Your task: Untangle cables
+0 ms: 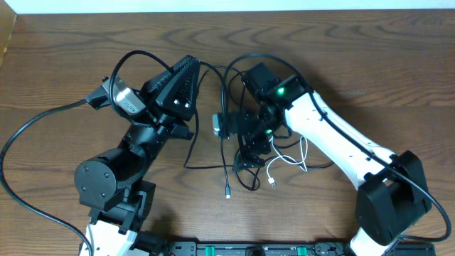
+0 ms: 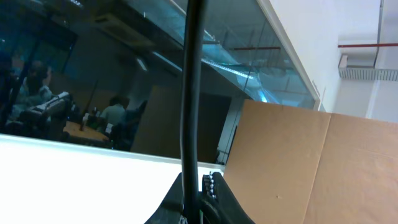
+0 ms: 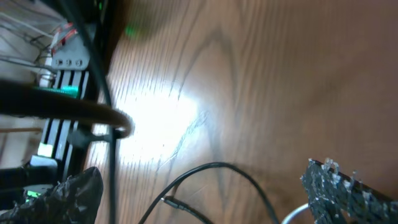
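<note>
The cables (image 1: 249, 167) lay in a loose knot on the wooden tabletop (image 1: 355, 50), a little right of its middle, beneath the wrist of the right arm. Most strands were black; one white cable (image 1: 286, 161) curled out of the knot's right side, its small plug lying just in front. One black strand ran out of the tangle towards the front edge and ended in a plug.

The left pincer (image 1: 190, 66) was closed on a black cable (image 1: 212, 70), tilted up off the tabletop and pointing towards the far edge. In the left wrist view the black cable (image 2: 189, 93) rose straight up from between the clamped fingers, with a cardboard panel (image 2: 311, 162) and a dim room behind it. From the tip it arched right towards the knot.

The right pincer (image 1: 245, 146) hung over the knot with its jaws spread wide, gripping nothing. Its wrist view showed one finger at each lower corner, well apart, with a thin black loop lying on the wood between them and a sliver of the white cable (image 3: 297, 216) beside one finger; whether either finger touched a strand could not be told
</note>
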You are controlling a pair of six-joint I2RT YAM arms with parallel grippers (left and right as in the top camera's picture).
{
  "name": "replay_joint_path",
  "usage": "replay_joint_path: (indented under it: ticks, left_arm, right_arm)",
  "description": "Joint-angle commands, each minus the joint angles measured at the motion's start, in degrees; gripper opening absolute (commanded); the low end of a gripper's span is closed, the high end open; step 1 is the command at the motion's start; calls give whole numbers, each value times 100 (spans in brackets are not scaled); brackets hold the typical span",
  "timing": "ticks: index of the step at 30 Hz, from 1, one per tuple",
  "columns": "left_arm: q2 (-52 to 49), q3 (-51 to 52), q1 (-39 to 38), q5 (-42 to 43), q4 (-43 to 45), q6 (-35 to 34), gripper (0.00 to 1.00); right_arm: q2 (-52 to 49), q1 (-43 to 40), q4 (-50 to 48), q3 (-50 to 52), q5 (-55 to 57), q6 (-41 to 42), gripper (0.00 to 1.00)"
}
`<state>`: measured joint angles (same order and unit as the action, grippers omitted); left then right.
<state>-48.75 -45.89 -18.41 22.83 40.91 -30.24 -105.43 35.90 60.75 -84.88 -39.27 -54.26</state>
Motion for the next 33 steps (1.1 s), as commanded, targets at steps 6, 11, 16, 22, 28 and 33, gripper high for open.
replay_joint_path:
  ticks: [6, 11, 16, 22, 28, 33]
  left_arm:
    - [31, -48, 24, 76, 37, -31, 7]
    - [31, -48, 24, 76, 28, -33, 8]
    - [33, -48, 24, 120, 28, -33, 7]
    - [31, -48, 24, 120, 28, -33, 8]
    - [31, -48, 24, 118, 7, -33, 8]
    - [31, -48, 24, 120, -485, -35, 17]
  right_arm:
    - [28, 52, -514, 518, -949, -39, 99]
    - [28, 284, -680, 518, -1082, -35, 99]
    - [28, 654, -1145, 518, -1082, 201, 98]
    - [28, 791, -1349, 518, -905, 345, 33]
    - [28, 791, -1585, 518, -708, 879, 1]
    - [57, 601, -2643, 472, 1154, 3386, 1]
